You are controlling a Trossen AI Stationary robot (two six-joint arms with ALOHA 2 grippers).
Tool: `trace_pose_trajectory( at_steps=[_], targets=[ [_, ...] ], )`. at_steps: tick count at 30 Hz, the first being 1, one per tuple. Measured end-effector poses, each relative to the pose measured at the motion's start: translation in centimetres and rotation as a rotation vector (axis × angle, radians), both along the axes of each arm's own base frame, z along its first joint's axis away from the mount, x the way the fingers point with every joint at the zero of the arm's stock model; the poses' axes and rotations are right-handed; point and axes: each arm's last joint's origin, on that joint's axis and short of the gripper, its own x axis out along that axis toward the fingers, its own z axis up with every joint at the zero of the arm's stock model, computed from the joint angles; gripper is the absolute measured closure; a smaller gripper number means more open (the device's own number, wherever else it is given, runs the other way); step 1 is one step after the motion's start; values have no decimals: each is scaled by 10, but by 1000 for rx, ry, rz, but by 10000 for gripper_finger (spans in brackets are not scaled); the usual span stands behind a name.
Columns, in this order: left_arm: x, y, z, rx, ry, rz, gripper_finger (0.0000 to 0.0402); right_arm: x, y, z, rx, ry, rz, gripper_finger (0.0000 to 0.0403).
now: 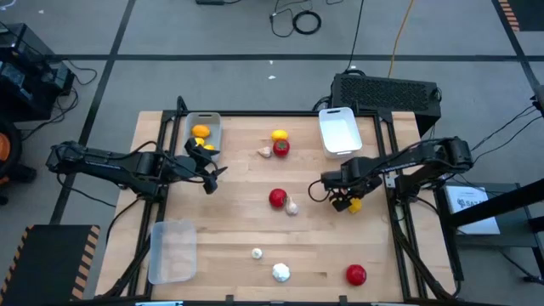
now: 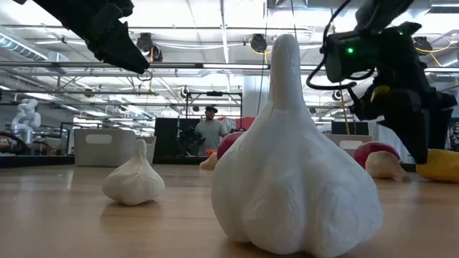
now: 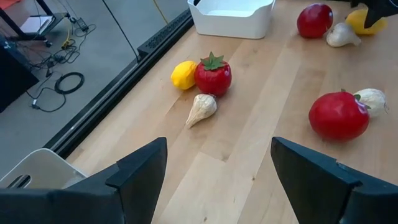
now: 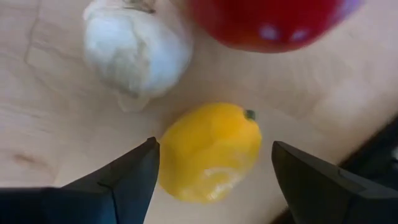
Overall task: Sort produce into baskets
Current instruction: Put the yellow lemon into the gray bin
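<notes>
The right claw stands wide open around a yellow lemon, not gripping it.

Your two arms are dark, jointed, cable-draped — the right hand shows a green light above its blocky black fingers; the left hand matches.

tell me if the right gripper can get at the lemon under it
Probably yes: the right gripper is open with a finger on either side of the lemon; the garlic bulb lies beyond it, clear of the fingers.
</notes>
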Motion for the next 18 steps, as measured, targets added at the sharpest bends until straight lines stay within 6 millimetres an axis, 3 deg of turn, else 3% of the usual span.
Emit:
trace_pose_trajectory(
  at_steps=[9, 18],
  targets=[
    [0, 0, 0, -3, -4, 3, 107, -7, 9, -24, -34, -51, 5, 106],
    [0, 0, 0, -14, -10, 9, 107, -8, 15, -26, -40, -71, 23, 128]
  ],
)
